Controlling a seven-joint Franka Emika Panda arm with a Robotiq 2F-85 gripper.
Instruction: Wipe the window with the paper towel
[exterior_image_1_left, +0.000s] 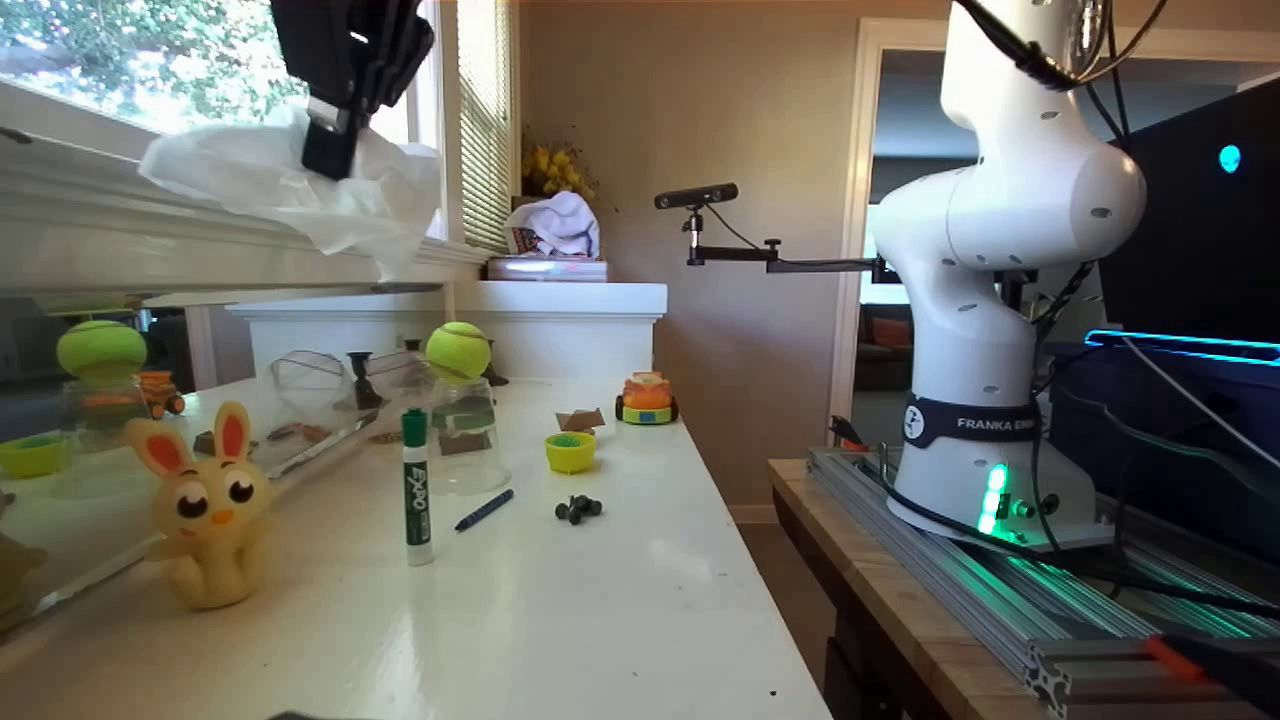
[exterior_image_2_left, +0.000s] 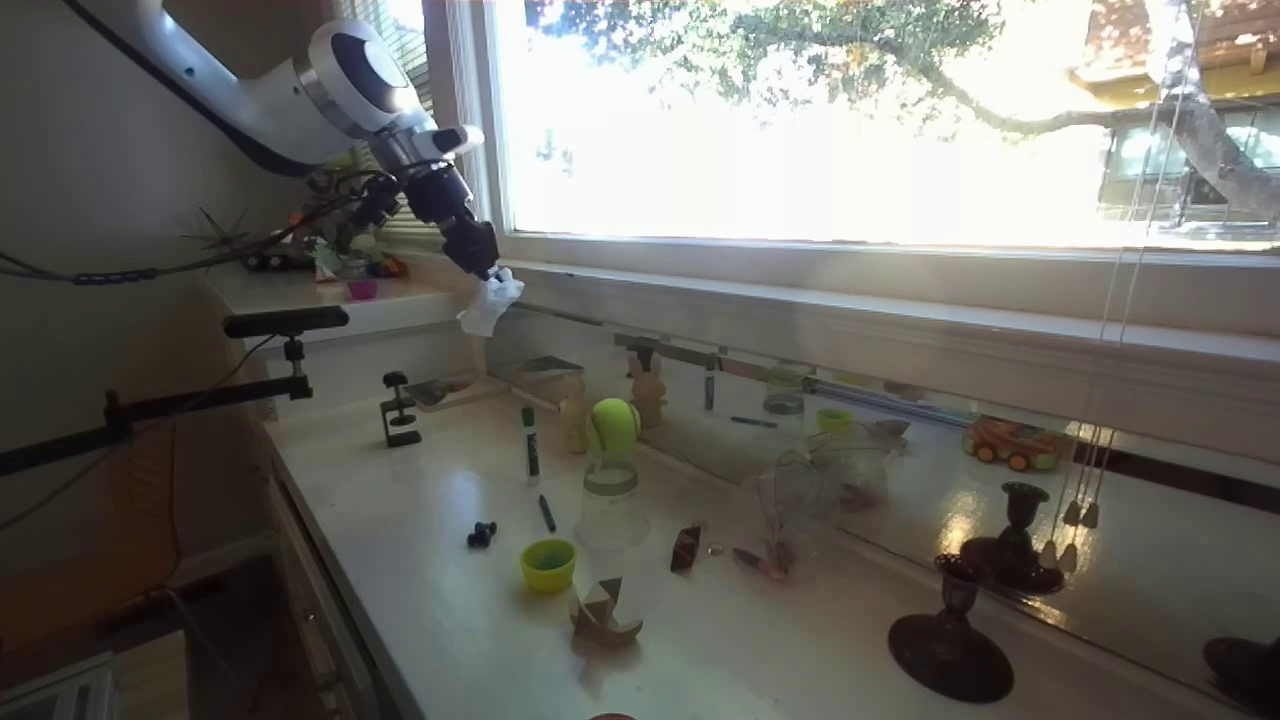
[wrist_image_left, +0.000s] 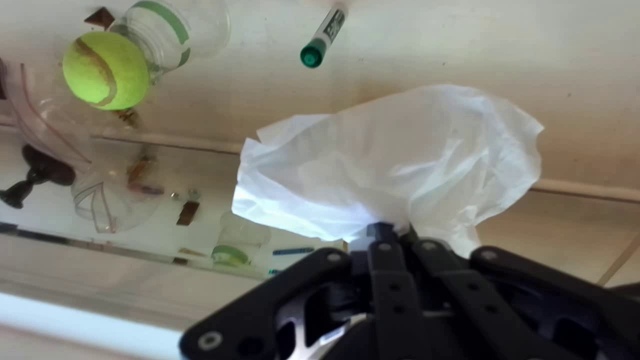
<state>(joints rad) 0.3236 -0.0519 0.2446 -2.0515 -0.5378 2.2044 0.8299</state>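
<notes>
The paper towel is a crumpled white sheet, and it also shows in an exterior view and in the wrist view. My gripper is shut on it, and the sheet spreads out beyond the fingertips. In an exterior view the gripper points down beside the near lower corner of the window frame, with the towel hanging below sill height. The window is a large bright pane with foliage behind it. It also shows in an exterior view, behind the gripper. I cannot tell whether the towel touches anything.
Below stands a white counter with a mirror along its back. On it are a bunny figure, a green marker, a tennis ball on a jar, a yellow cup and a dark candlestick. Blind cords hang before the window.
</notes>
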